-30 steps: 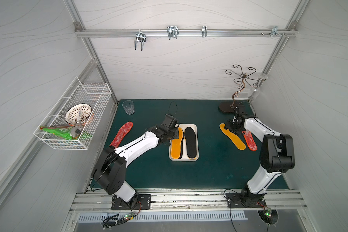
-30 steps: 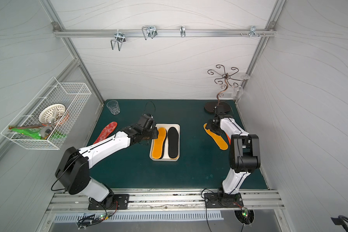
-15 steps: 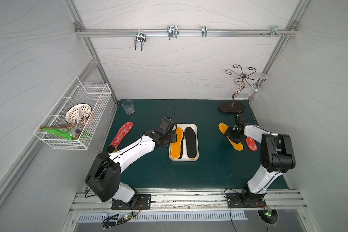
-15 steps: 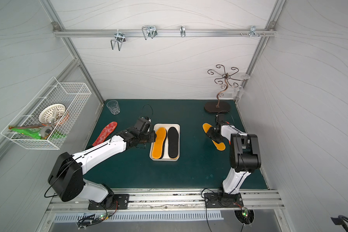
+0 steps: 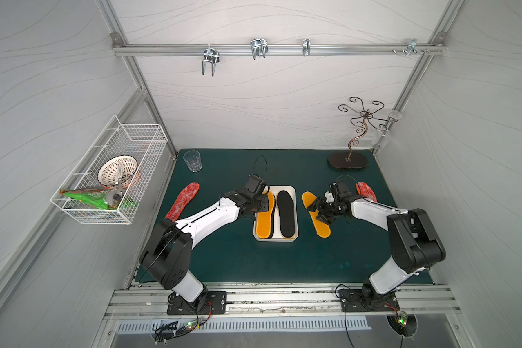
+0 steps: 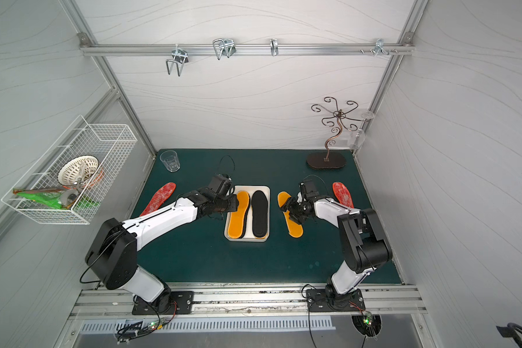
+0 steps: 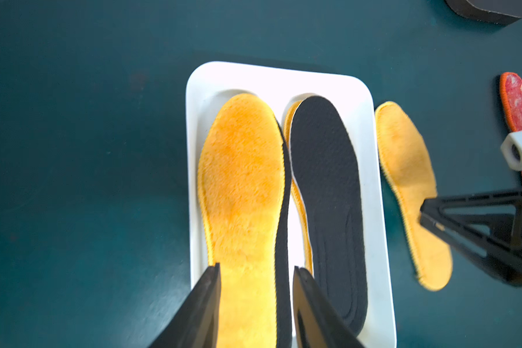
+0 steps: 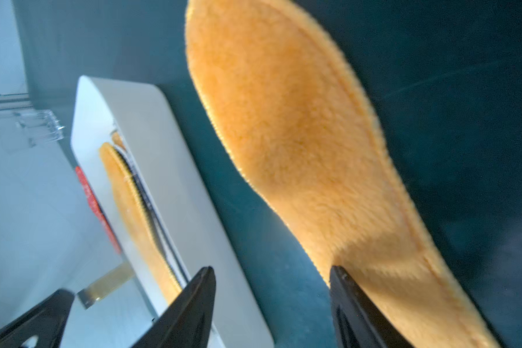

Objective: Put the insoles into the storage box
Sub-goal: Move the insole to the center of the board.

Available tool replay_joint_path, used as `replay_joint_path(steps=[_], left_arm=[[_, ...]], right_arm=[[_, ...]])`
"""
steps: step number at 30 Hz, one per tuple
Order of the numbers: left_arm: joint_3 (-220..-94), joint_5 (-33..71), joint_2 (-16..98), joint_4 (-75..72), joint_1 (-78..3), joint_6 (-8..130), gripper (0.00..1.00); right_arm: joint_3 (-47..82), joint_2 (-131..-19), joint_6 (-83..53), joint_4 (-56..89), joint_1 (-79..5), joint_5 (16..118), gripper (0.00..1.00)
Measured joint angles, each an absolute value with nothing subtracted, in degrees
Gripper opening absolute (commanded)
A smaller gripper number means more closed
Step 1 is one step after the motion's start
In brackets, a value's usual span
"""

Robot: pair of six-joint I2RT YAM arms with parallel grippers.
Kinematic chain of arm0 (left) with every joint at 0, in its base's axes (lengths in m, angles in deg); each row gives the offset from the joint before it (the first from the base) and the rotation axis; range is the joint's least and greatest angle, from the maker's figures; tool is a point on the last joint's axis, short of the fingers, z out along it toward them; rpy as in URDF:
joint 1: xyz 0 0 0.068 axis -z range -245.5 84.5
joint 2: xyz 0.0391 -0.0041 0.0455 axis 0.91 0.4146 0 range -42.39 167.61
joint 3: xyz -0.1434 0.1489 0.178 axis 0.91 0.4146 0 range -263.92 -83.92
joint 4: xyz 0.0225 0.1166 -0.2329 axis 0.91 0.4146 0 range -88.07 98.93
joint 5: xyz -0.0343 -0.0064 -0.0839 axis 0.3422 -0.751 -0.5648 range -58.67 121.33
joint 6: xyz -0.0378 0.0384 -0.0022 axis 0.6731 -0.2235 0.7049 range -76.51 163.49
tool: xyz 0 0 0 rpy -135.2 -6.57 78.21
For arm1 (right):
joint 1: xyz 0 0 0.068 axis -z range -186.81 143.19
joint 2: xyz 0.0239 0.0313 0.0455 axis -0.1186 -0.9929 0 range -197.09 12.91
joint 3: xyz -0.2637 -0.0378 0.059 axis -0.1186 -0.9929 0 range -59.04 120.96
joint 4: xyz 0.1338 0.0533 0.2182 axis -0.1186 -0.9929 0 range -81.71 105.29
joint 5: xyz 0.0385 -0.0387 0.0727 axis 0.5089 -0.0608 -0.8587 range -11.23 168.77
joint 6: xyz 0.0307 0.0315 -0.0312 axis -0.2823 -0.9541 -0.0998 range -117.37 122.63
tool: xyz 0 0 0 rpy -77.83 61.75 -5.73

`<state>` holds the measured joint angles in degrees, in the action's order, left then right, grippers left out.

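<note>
The white storage box [image 5: 275,238] sits mid-mat. It holds an orange insole [image 5: 265,223] lying on a black one, and a black insole [image 5: 285,214] lying on an orange one. My left gripper [image 5: 262,206] hovers open over the far end of that orange insole [image 7: 241,180], its fingers apart and closed on nothing. Another orange insole [image 5: 321,226] lies on the mat just right of the box. My right gripper [image 5: 318,212] is open above it, one finger over its edge [image 8: 299,120]. Red insoles lie at far left [image 5: 183,200] and far right [image 5: 366,189].
A clear glass [image 5: 192,161] stands at the back left. A metal scroll stand [image 5: 347,159] with hanging glasses is at the back right. A white wire basket [image 5: 109,180] hangs on the left wall.
My right gripper has swung from the back right towards the box. The orange insole on the mat now lies nearer the box. My left gripper has stayed in place over the box.
</note>
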<state>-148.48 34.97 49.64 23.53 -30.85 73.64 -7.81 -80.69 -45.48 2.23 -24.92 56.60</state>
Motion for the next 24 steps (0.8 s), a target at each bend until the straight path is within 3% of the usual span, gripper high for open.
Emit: replay_joint_path(steps=[10, 24], left_arm=[[-160.5, 29.0, 59.0, 21.5, -30.9, 69.9, 0.44], [-167.2, 19.4, 66.3, 20.6, -29.6, 67.7, 0.41]], right_arm=[[0.9, -73.6, -36.1, -6.1, -23.0, 68.0, 0.65], [-1.8, -77.3, -32.9, -7.3, -14.7, 67.1, 0.63]])
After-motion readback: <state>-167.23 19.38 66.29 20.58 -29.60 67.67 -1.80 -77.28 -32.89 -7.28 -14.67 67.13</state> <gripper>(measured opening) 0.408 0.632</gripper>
